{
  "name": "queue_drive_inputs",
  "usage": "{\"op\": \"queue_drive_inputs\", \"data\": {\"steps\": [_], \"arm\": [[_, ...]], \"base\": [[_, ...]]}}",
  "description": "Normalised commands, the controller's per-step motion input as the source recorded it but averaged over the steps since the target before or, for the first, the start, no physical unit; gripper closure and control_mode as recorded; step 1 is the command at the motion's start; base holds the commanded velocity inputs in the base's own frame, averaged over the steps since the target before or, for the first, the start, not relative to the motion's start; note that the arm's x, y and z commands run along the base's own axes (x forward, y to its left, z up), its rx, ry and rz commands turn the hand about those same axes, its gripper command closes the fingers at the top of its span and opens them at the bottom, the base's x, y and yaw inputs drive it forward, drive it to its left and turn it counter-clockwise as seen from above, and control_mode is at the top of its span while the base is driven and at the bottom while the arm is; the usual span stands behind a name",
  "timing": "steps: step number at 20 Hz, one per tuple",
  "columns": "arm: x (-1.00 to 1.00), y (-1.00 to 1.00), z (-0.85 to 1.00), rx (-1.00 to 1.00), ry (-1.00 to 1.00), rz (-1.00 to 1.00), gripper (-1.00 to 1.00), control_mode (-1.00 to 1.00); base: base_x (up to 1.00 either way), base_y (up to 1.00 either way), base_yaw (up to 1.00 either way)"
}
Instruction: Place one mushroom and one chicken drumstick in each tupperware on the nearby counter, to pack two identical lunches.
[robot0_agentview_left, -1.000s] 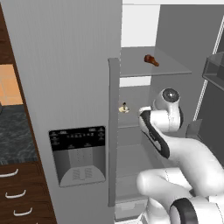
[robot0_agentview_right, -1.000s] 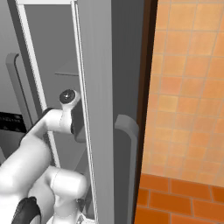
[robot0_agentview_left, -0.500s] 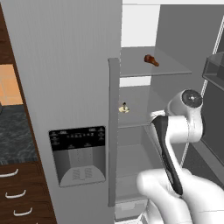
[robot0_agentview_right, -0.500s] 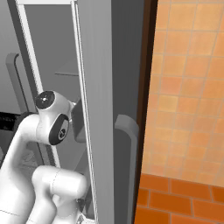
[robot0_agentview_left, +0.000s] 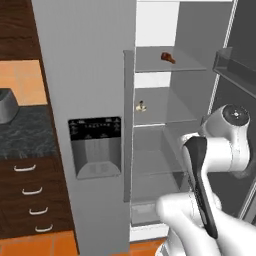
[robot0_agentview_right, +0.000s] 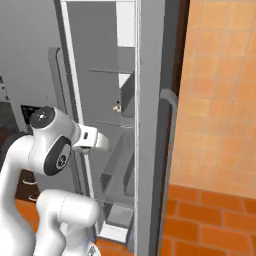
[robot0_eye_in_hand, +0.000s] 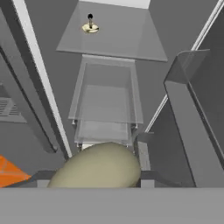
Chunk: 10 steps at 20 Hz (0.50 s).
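Observation:
The fridge stands open in front of me. A small reddish-brown drumstick (robot0_agentview_left: 168, 57) lies on its upper glass shelf. One beige mushroom (robot0_agentview_left: 141, 106) (robot0_agentview_right: 117, 106) (robot0_eye_in_hand: 90, 27) sits on the shelf below. A second beige mushroom (robot0_eye_in_hand: 99, 168) fills the bottom of the hand view, right at my gripper (robot0_eye_in_hand: 99, 180), which is shut on it and has its fingertips hidden behind it. My hand (robot0_agentview_right: 95, 140) hangs just outside the fridge opening, below the mushroom shelf. The counter (robot0_agentview_left: 25, 135) lies left of the fridge. The tupperware is out of view.
The open fridge door (robot0_agentview_left: 240, 75) with its bins stands to the right of my arm. The closed fridge door with a dispenser panel (robot0_agentview_left: 95, 146) is to the left. A grey toaster (robot0_agentview_left: 6, 105) sits on the counter. Dark drawers (robot0_agentview_left: 30, 200) run beneath it.
My arm has folded back and its elbow has swung right, drawing the hand out of the fridge with the mushroom in it. The shelf items have not moved.

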Motion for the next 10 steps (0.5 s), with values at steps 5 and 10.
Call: {"op": "queue_drive_inputs", "data": {"steps": [5,10], "arm": [[0.00,0.00,0.00,0.00,0.00,0.00,1.00,1.00],[0.00,0.00,0.00,0.00,0.00,0.00,1.00,1.00]], "base": [[-0.43,1.00,0.34],[0.02,1.00,0.49]]}}
